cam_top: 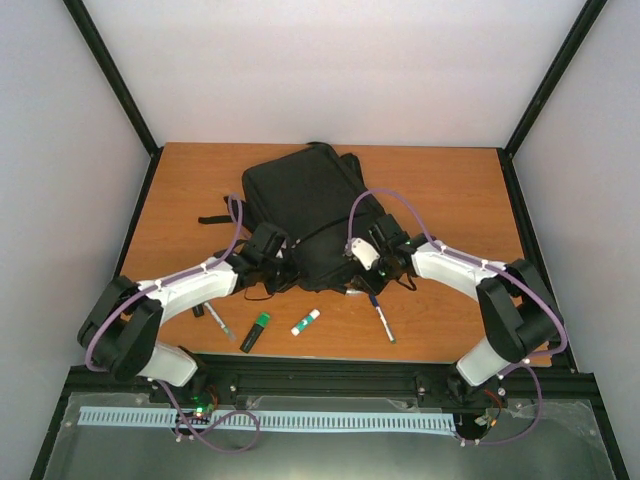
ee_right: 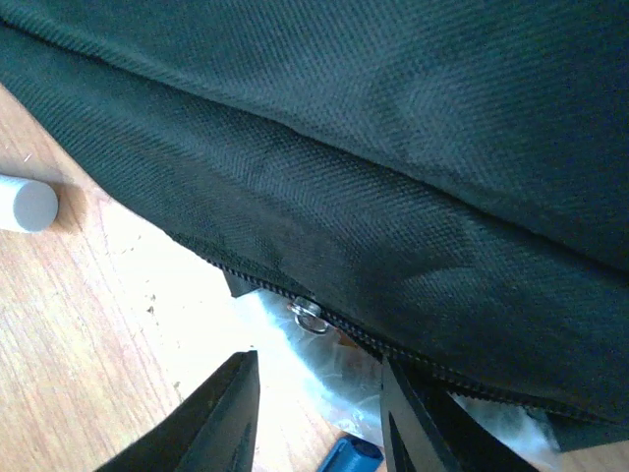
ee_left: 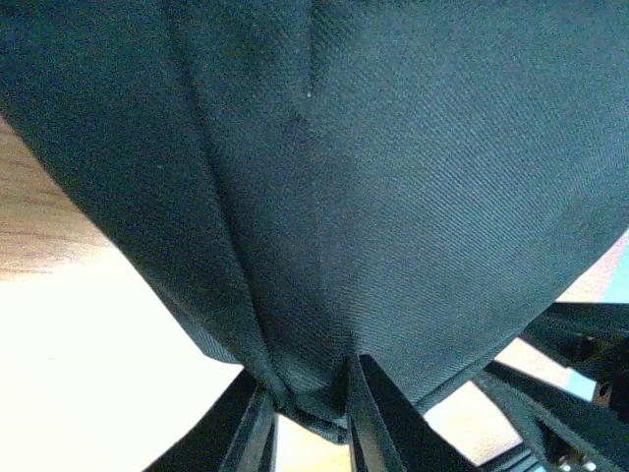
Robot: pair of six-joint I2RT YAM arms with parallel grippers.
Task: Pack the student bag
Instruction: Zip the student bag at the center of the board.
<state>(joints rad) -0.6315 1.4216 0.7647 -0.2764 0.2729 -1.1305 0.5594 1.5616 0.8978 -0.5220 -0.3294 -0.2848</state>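
The student bag (cam_top: 300, 195) lies in the middle of the counter (cam_top: 450, 200), its near edge toward the arms. The left hand (ee_left: 305, 393) is pinched shut on a fold of the bag's black fabric at that edge. The right hand (ee_right: 316, 362) stands partly open and empty, with the zipper pull (ee_right: 309, 317) just ahead of its fingers. It looks like the unzipping step: the left should hold the cloth taut while the right closes squarely on that small ring, not on the teeth beside it.
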